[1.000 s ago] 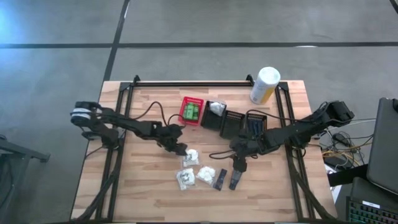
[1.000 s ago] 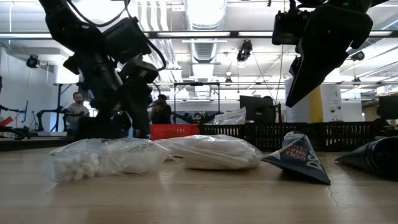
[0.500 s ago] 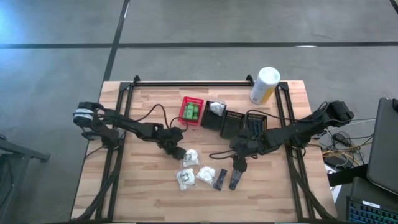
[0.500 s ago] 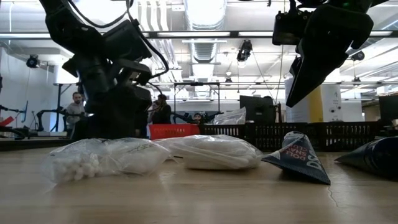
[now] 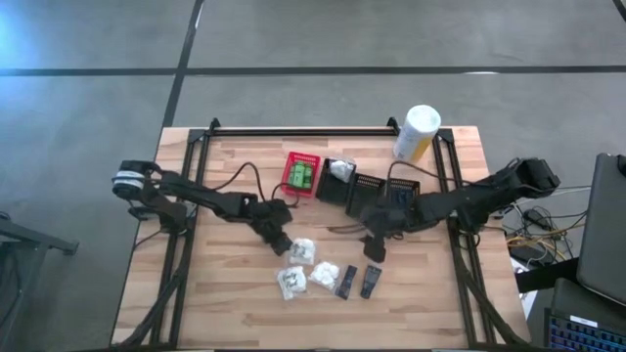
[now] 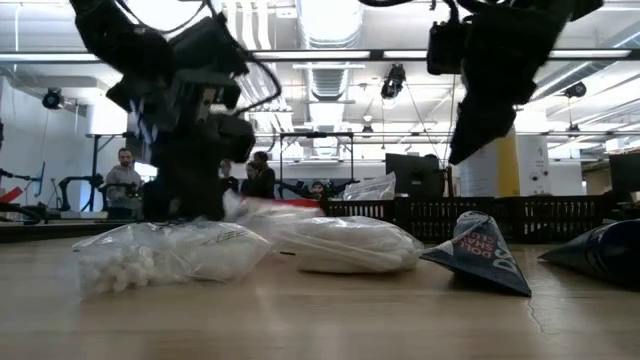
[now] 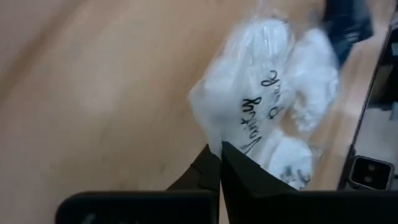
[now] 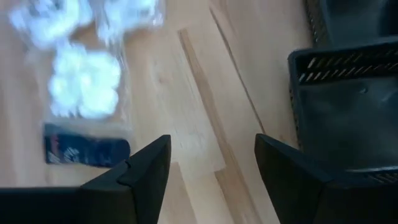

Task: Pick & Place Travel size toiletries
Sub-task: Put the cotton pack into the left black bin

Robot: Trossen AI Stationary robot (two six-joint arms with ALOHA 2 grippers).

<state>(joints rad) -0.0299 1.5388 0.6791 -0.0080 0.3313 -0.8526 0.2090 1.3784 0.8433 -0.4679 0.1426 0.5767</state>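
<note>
Three white crinkly pouches lie mid-table: one (image 5: 303,251) at my left gripper (image 5: 285,242), two more (image 5: 292,282) (image 5: 325,272) nearer the front. Beside them lie two flat black packets (image 5: 346,281) (image 5: 370,282). My left gripper (image 7: 219,163) is shut on the first pouch (image 7: 267,112). My right gripper (image 5: 375,250) hangs open above the table, just beyond the black packets; in its wrist view nothing is between its fingers (image 8: 211,168). My left gripper pinches the pouch's clear plastic edge (image 7: 231,148) between its two shut fingers, at the end nearest the arm. The fingers slant down from the table's left. The pinched end (image 6: 268,210) is raised; the rest trails toward the table.
A red basket (image 5: 302,174) with green packets and three black slotted baskets (image 5: 337,182) (image 5: 367,194) (image 5: 401,192) stand in a row beyond the grippers. A white-and-yellow canister (image 5: 416,134) stands at the far right. People show in the room behind, in the low view.
My left gripper has rolled and shut on the pouch's edge, and that end has come up off the table. My right gripper has drawn back from the black packets toward the far edge and the baskets; the packets stay flat on the table.
</note>
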